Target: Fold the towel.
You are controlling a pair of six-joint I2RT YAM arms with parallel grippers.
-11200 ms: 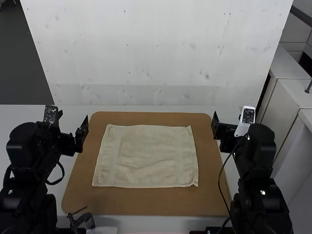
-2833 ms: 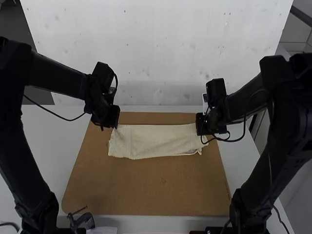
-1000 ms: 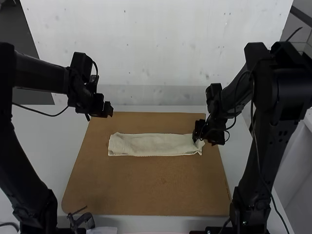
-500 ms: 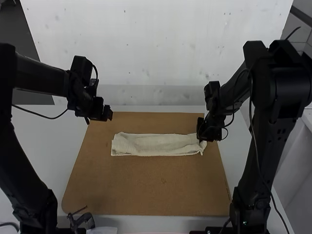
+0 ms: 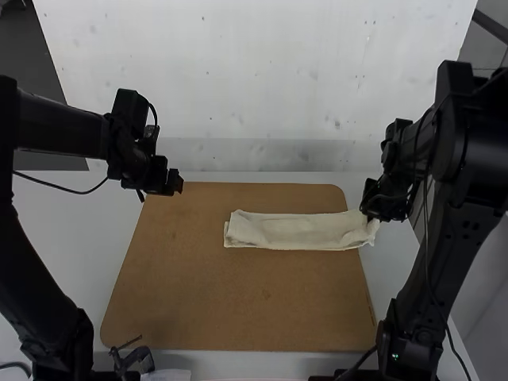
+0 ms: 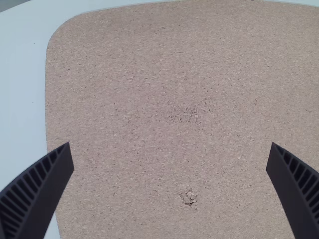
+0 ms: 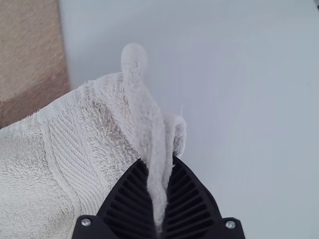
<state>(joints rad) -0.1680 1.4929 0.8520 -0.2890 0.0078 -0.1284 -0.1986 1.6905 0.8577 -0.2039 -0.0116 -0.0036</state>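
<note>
One white table (image 5: 79, 230), brown board (image 5: 238, 302) on it, towel (image 5: 298, 231) folded to a narrow strip across the board's right edge, right gripper (image 5: 370, 213) clamped on its right end, left gripper (image 5: 175, 187) wide open near the board's far left corner.

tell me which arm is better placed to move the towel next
Probably the right gripper, already shut on one end of the towel; the left gripper is open and well clear of it.
</note>
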